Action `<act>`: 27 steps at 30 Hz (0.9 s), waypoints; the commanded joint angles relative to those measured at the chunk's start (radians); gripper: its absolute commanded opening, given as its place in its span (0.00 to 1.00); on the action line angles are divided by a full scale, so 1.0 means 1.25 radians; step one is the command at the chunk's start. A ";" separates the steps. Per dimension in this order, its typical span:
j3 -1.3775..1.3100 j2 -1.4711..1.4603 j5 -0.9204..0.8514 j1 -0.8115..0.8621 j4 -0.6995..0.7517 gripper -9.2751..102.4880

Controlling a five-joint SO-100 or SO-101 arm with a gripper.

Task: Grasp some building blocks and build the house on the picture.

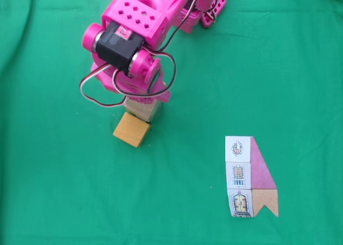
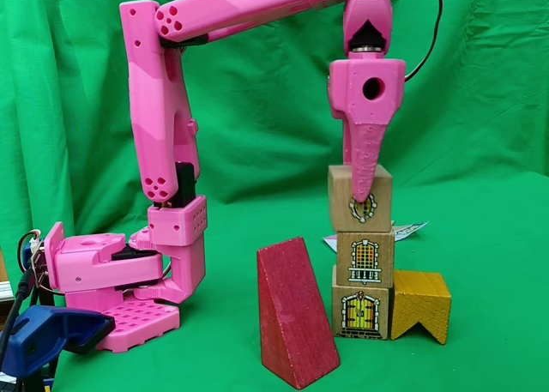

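1. In a fixed view from the side, three light-wood cubes stand in one column: the top cube (image 2: 360, 199) carries a small round-window drawing, the middle cube (image 2: 365, 259) a barred window, and the bottom cube (image 2: 360, 313) a door.
2. The orange-yellow notched block (image 2: 420, 304) sits on the cloth at the 3 o'clock side of the bottom cube, touching or almost touching it.
3. The dark red wedge (image 2: 294, 321) stands upright on the cloth at about 8 o'clock of the column, just beside it and apart from the stack.
4. The gripper (image 2: 364, 186) points straight down over the top cube; one pink finger (image 2: 365, 165) lies across that cube's front face. The other finger is hidden, so I cannot tell whether the claw is clamped on the cube or loose.
5. In the fixed view from above, the arm covers most of the column; a strip of a light-wood cube (image 1: 143, 111) shows under it, with the orange-yellow block (image 1: 131, 129) at its 7 o'clock.
6. The picture (image 1: 251, 176) lies flat at roughly 4 o'clock of the blocks, well apart, showing three white squares, a pink triangle and a tan notched shape.
7. The green cloth (image 1: 64, 202) covers the table, and the arm's pink base (image 2: 111, 298) sits at the 9 o'clock side in the side view.
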 commanded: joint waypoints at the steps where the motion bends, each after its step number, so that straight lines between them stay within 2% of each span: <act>1: -0.016 0.013 -0.002 -0.004 0.060 0.38; 22: -0.001 0.199 0.010 0.011 0.061 0.38; 27: -0.001 0.227 0.010 0.083 0.060 0.39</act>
